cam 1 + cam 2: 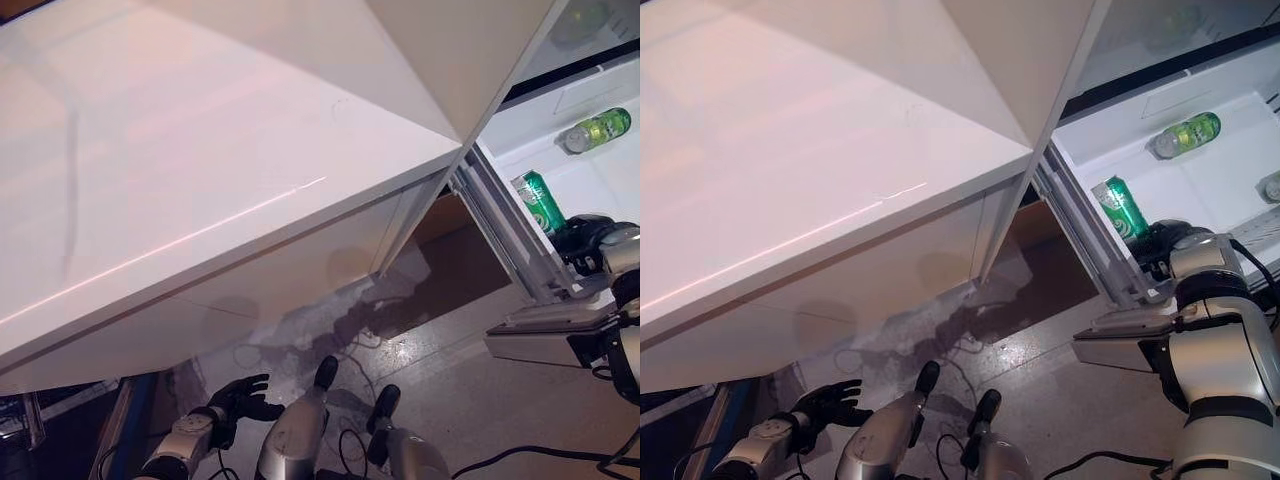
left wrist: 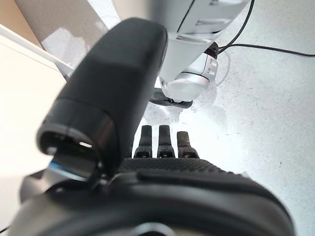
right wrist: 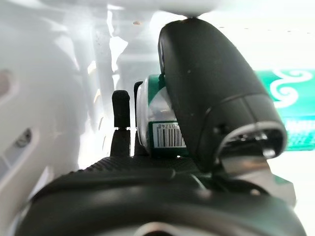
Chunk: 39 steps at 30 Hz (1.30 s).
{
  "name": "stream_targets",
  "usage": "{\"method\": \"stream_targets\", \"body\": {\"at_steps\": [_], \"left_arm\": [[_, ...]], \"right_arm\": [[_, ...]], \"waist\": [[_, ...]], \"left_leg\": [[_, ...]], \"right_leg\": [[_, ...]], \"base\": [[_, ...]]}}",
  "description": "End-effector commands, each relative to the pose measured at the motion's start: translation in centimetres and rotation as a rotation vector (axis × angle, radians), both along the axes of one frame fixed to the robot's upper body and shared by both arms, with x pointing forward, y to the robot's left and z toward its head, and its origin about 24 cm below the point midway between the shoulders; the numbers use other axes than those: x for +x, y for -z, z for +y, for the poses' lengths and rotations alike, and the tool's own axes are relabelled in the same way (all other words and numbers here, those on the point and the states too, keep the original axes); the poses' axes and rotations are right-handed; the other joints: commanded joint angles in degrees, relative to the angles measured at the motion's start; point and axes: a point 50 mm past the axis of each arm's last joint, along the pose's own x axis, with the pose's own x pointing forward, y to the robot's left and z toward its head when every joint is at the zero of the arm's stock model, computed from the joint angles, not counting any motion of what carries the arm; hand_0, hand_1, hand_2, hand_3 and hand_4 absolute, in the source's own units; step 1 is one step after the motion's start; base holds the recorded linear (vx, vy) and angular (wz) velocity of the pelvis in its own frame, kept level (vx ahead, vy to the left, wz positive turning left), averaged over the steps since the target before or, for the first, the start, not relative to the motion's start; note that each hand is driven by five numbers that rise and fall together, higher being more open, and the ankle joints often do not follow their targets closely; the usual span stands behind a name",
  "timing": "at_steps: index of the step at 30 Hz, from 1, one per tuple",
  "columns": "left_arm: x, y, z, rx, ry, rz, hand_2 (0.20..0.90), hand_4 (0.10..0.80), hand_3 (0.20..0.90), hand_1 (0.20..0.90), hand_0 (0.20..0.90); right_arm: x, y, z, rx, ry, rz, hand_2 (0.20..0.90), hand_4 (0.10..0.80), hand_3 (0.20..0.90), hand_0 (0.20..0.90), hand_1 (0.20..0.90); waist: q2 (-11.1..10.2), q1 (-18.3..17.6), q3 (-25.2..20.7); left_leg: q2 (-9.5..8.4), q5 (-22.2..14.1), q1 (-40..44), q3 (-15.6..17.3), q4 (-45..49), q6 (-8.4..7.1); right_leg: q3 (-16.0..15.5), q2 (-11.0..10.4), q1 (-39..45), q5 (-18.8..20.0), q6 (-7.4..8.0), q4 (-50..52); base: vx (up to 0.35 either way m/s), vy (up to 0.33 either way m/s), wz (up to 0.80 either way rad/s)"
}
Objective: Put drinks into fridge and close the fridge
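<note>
Three drinks show inside the open fridge: a green bottle lying on its side at the back, another bottle partly in view at the right edge, and a green can that my right hand grips, thumb and fingers wrapped round it, arm reaching in over the shelf. My left hand hangs low above the floor, fingers loosely spread, holding nothing.

Arms: silver-grey shells with black joint bands. Left hand and right hand matt black, segmented fingers, textured black wrist cuff. Thumb is bulky, glossy black.
</note>
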Motion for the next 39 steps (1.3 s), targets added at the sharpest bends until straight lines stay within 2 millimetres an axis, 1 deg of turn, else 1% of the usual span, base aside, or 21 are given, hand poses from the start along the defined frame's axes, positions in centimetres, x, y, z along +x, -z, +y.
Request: {"method": "stream_targets", "body": {"at_steps": [1, 2, 3, 5, 6, 7, 9, 11, 12, 13, 14, 15, 19, 24, 26, 30, 34, 35, 36, 39], "left_arm": [[-2.1, 0.3, 1.1, 0.008, -0.021, 0.009, 0.900, 0.800, 0.900, 0.900, 0.900], [-2.2, 0.3, 1.1, 0.008, -0.019, 0.008, 0.900, 0.800, 0.900, 0.900, 0.900], [-2.3, 0.3, 1.2, 0.006, -0.019, 0.007, 0.900, 0.800, 0.900, 0.900, 0.900], [-2.3, 0.3, 1.2, 0.008, -0.014, 0.005, 0.900, 0.800, 0.900, 0.900, 0.900], [-2.3, 0.3, 1.1, 0.007, -0.014, 0.004, 0.900, 0.800, 0.900, 0.900, 0.900], [-2.3, 0.3, 1.2, 0.006, -0.014, 0.001, 0.900, 0.800, 0.900, 0.900, 0.900], [-2.2, 0.2, 1.1, 0.000, -0.013, -0.009, 0.900, 0.800, 0.900, 0.900, 0.900], [-2.1, 0.2, 1.0, -0.003, -0.013, -0.016, 0.900, 0.800, 0.900, 0.900, 0.900], [-2.1, 0.1, 1.0, -0.004, -0.013, -0.018, 0.900, 0.800, 0.900, 0.900, 0.900], [-2.1, 0.1, 1.0, -0.004, -0.013, -0.019, 0.900, 0.800, 0.900, 0.900, 0.900], [-2.2, 0.1, 1.1, -0.004, -0.013, -0.019, 0.900, 0.800, 0.900, 0.900, 0.900], [-2.1, 0.1, 1.0, -0.003, -0.014, -0.020, 0.900, 0.800, 0.900, 0.900, 0.900], [-2.2, 0.1, 1.0, -0.004, -0.019, -0.019, 0.900, 0.800, 0.900, 0.900, 0.900], [-2.5, 0.4, 1.0, -0.002, -0.028, -0.005, 0.900, 0.800, 0.900, 0.900, 0.900], [-2.7, 0.5, 1.0, 0.003, -0.032, 0.005, 0.900, 0.800, 0.900, 0.900, 0.900], [-3.1, 0.6, 1.4, 0.023, -0.035, 0.021, 0.900, 0.800, 0.900, 0.900, 0.900], [-3.8, 0.8, 2.0, 0.047, -0.051, 0.044, 0.900, 0.800, 0.900, 0.900, 0.900], [-4.0, 0.9, 2.1, 0.052, -0.057, 0.051, 0.900, 0.800, 0.900, 0.900, 0.900], [-4.3, 1.1, 2.2, 0.058, -0.069, 0.062, 0.900, 0.800, 0.900, 0.900, 0.900], [-4.9, 1.4, 2.3, 0.067, -0.087, 0.083, 0.900, 0.800, 0.900, 0.900, 0.900]], "right_arm": [[0.8, -3.7, 0.3, -0.106, -0.093, -0.057, 0.300, 0.100, 0.200, 0.300, 0.300], [0.7, -3.7, 0.3, -0.106, -0.092, -0.055, 0.300, 0.100, 0.200, 0.300, 0.300], [0.8, -3.5, 0.3, -0.107, -0.093, -0.052, 0.333, 0.138, 0.238, 0.333, 0.333], [0.8, -3.3, 0.4, -0.102, -0.094, -0.045, 0.354, 0.163, 0.263, 0.354, 0.354], [0.8, -3.3, 0.5, -0.100, -0.094, -0.045, 0.354, 0.163, 0.263, 0.354, 0.354], [0.8, -3.3, 0.5, -0.099, -0.095, -0.045, 0.399, 0.215, 0.315, 0.399, 0.399], [0.9, -3.3, 0.5, -0.100, -0.095, -0.045, 0.401, 0.218, 0.318, 0.401, 0.401], [0.9, -3.2, 0.6, -0.097, -0.095, -0.050, 0.479, 0.309, 0.409, 0.479, 0.479], [0.9, -3.2, 0.6, -0.098, -0.096, -0.051, 0.535, 0.375, 0.475, 0.535, 0.535], [0.9, -3.2, 0.6, -0.096, -0.096, -0.052, 0.629, 0.484, 0.584, 0.629, 0.629], [0.9, -3.2, 0.7, -0.094, -0.097, -0.057, 0.806, 0.690, 0.790, 0.806, 0.806], [1.0, -3.2, 0.8, -0.090, -0.099, -0.067, 0.900, 0.800, 0.900, 0.900, 0.900], [1.4, -3.8, 1.3, -0.076, -0.099, -0.148, 0.900, 0.800, 0.900, 0.900, 0.900], [1.8, -4.4, 2.0, 0.026, -0.095, -0.309, 0.900, 0.800, 0.900, 0.900, 0.900], [2.0, -5.2, 2.4, 0.087, -0.102, -0.409, 0.900, 0.800, 0.900, 0.900, 0.900], [1.7, -6.4, 2.7, 0.151, -0.136, -0.540, 0.900, 0.800, 0.900, 0.900, 0.900], [1.0, -8.0, 3.0, 0.174, -0.169, -0.673, 0.900, 0.800, 0.900, 0.900, 0.900], [0.8, -8.6, 3.0, 0.173, -0.178, -0.717, 0.900, 0.800, 0.900, 0.900, 0.900], [0.3, -9.8, 3.2, 0.159, -0.192, -0.776, 0.900, 0.800, 0.900, 0.900, 0.900], [-0.5, -11.4, 3.4, 0.163, -0.209, -0.886, 0.900, 0.800, 0.900, 0.900, 0.900]], "waist": [[0.5, 1.6, -2.1], [0.6, 1.7, -2.1], [0.7, 1.8, -2.0], [0.8, 2.0, -1.9], [0.8, 2.0, -1.9], [0.8, 2.1, -1.9], [1.0, 2.2, -1.8], [1.1, 2.2, -1.6], [1.1, 2.3, -1.5], [1.2, 2.3, -1.5], [1.2, 2.3, -1.5], [1.2, 2.3, -1.5], [0.9, 2.0, -1.7], [0.5, 1.3, -2.4], [0.0, 0.8, -2.8], [-1.1, -0.3, -4.0], [-2.4, -1.9, -5.9], [-2.8, -2.4, -6.6], [-3.2, -3.3, -7.7], [-3.8, -4.6, -9.4]], "left_leg": [[-0.71, -3.6, -6.4, 0.8, 7.6, -0.72], [-0.70, -3.5, -6.5, 0.7, 7.7, -0.76], [-0.68, -3.4, -6.5, 0.6, 7.7, -0.78], [-0.69, -3.3, -6.7, 0.4, 7.7, -0.82], [-0.71, -3.3, -6.7, 0.3, 7.7, -0.83], [-0.74, -3.2, -6.8, 0.3, 7.7, -0.85], [-0.73, -3.1, -6.9, 0.2, 7.6, -0.94], [-0.73, -3.0, -7.1, 0.1, 7.7, -0.97], [-0.72, -2.9, -7.1, 0.1, 7.7, -0.97], [-0.73, -2.9, -7.2, 0.1, 7.8, -0.96], [-0.73, -2.9, -7.1, 0.1, 7.8, -0.94], [-0.71, -2.9, -7.1, 0.1, 7.6, -0.94], [-0.63, -2.8, -6.6, 0.1, 7.0, -0.89], [-0.46, -3.1, -5.3, 0.6, 6.2, -0.82], [-0.35, -3.5, -4.4, 1.0, 6.0, -0.78], [-0.18, -3.7, -2.8, 1.6, 4.9, -0.57], [0.02, -4.3, -0.4, 2.7, 3.3, -0.48], [0.08, -4.5, 0.1, 3.0, 2.9, -0.46], [0.15, -4.8, 0.8, 3.5, 2.6, -0.45], [0.13, -5.4, 1.9, 4.5, 2.2, -0.33]], "right_leg": [[1.4, 1.4, -8.2, -5.8, -2.53, 13.8], [1.2, 1.4, -8.3, -5.8, -2.55, 14.0], [1.1, 1.3, -8.4, -5.9, -2.60, 14.1], [0.8, 1.3, -8.5, -6.0, -2.68, 14.4], [0.7, 1.3, -8.5, -6.0, -2.70, 14.5], [0.7, 1.3, -8.6, -6.0, -2.73, 14.5], [0.4, 1.2, -8.7, -6.0, -2.76, 14.5], [0.3, 1.2, -8.8, -6.0, -2.76, 14.6], [0.3, 1.1, -8.8, -6.0, -2.76, 14.7], [0.2, 1.1, -8.9, -6.0, -2.75, 14.8], [0.3, 1.1, -8.9, -6.0, -2.73, 14.8], [0.3, 1.2, -8.9, -5.9, -2.73, 14.8], [0.6, 1.3, -8.8, -5.7, -2.60, 14.4], [1.3, 1.4, -8.0, -5.6, -2.41, 13.7], [1.7, 1.4, -7.3, -5.5, -2.24, 13.3], [2.6, 1.8, -6.1, -5.0, -1.85, 12.0], [3.9, 2.1, -4.4, -4.7, -1.35, 10.4], [4.2, 2.2, -4.0, -4.7, -1.20, 9.9], [4.7, 2.2, -3.5, -4.6, -0.97, 9.5], [5.7, 2.4, -2.9, -4.6, -0.73, 8.8]], "base": [[0.000, 0.000, 0.00], [0.000, -0.005, 0.04], [0.002, 0.002, 0.06], [0.003, 0.002, 0.12], [0.002, 0.000, 0.15], [-0.003, 0.005, 0.11], [-0.013, 0.010, 0.08], [0.000, 0.000, 0.00], [0.000, 0.000, 0.00], [0.000, 0.000, 0.00], [0.000, 0.000, 0.00], [0.000, 0.000, 0.00], [0.000, 0.000, 0.00], [0.000, 0.000, 0.00], [0.000, 0.000, 0.00], [0.000, 0.000, 0.00], [0.029, -0.003, -0.08], [0.017, 0.002, -0.22], [0.012, 0.006, -0.20], [0.000, 0.016, -0.17]]}}
